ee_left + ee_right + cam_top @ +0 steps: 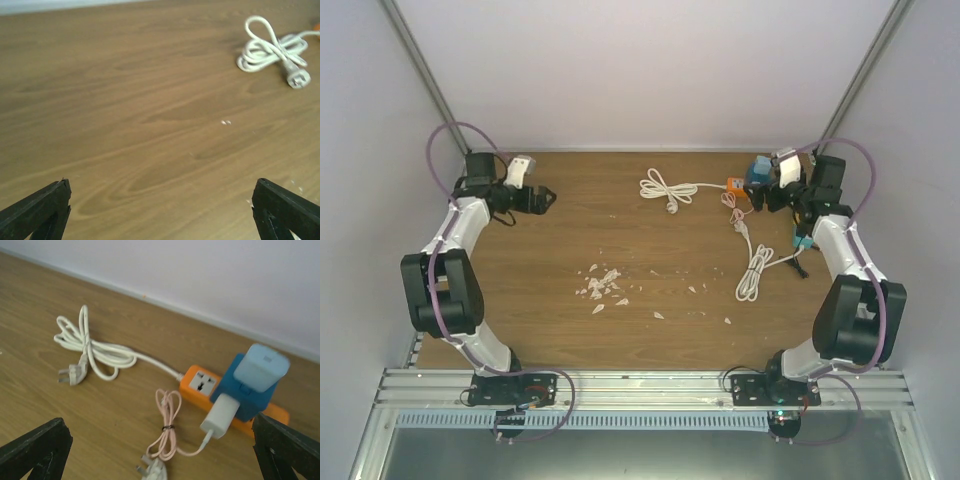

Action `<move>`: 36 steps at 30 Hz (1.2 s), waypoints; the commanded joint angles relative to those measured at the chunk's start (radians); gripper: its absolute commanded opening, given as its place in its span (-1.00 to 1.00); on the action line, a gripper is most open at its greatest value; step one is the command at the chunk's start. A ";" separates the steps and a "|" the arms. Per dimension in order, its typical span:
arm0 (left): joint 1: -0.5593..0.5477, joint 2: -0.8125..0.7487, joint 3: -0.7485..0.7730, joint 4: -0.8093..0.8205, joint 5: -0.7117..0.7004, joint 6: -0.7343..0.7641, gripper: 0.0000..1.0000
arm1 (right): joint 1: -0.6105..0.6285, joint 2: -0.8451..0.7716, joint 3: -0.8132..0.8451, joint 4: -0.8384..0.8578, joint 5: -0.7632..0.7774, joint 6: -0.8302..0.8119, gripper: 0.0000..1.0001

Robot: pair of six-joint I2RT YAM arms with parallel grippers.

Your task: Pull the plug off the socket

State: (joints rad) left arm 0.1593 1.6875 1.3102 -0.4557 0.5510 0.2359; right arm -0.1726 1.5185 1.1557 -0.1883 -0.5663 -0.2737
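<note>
My right gripper (pixel 160 440) hangs spread wide, facing the white plug (pixel 220 416) at the orange socket strip (pixel 200 382), I judge ready to close on it.

Even, soft overhead light, faint shadows, wrist views slightly blurred (especially far edges), overhead view grainy

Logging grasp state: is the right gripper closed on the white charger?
No, the right gripper is wide open, its fingers at the frame's lower corners, clear of the white charger plugged into the blue adapter.
</note>
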 commanded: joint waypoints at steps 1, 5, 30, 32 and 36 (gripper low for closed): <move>-0.056 -0.059 -0.062 0.073 0.034 0.020 0.98 | 0.024 -0.030 -0.047 -0.029 0.040 0.033 0.99; -0.123 -0.038 -0.066 0.076 0.075 0.058 0.98 | 0.040 -0.017 -0.073 -0.049 0.027 0.021 0.99; -0.164 -0.049 -0.106 0.019 0.243 0.150 0.98 | 0.347 0.617 0.490 -0.108 0.060 -0.039 0.66; -0.163 -0.046 -0.103 0.019 0.253 0.141 0.98 | 0.367 0.664 0.529 -0.098 0.080 -0.031 0.64; -0.162 -0.032 -0.092 0.014 0.265 0.134 0.98 | 0.393 0.761 0.619 -0.085 0.125 0.001 0.55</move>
State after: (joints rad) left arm -0.0093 1.6764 1.2114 -0.4526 0.7765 0.3744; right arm 0.1986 2.2066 1.6897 -0.2916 -0.4976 -0.3084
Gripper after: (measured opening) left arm 0.990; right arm 0.789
